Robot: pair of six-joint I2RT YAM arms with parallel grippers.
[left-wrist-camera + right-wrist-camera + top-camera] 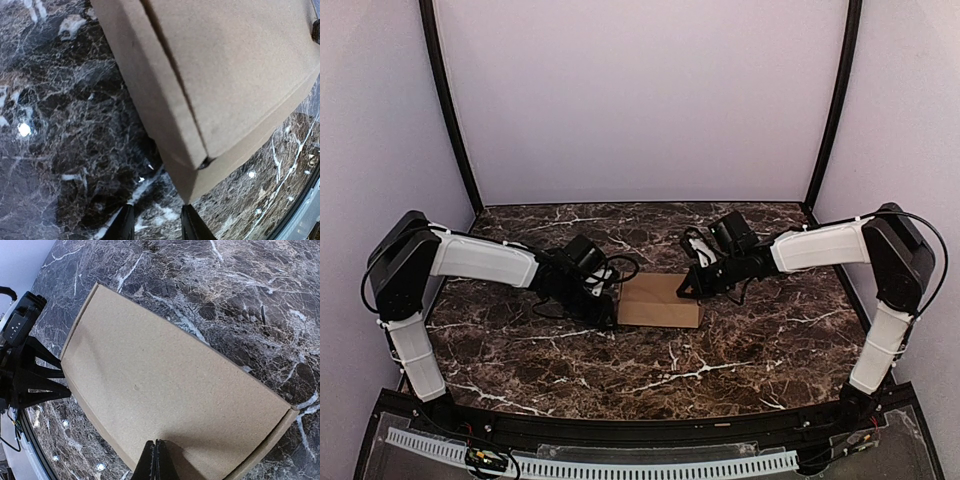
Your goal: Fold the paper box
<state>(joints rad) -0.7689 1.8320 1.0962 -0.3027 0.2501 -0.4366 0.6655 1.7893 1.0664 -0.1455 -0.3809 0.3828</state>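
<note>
Dark marble-pattern table (720,370), pale walls (640,100) on three sides. Paper box (660,300) lies mid-table between the two grippers. It's plain brown cardboard, folded into a flat closed carton. In the left wrist view a seam runs between the top panel and the side wall down to one corner.

Left gripper (607,303) sits at the box's left edge. Its fingers (125,225) stand apart with only marble between them. The box corner is just beyond the tips, not gripped.

Right gripper (688,287) is at the box's far right edge. Jaws are pressed together, pinching nothing, and its fingertips (156,460) are over the top panel near its edge. Can't tell if they touch the cardboard.
</note>
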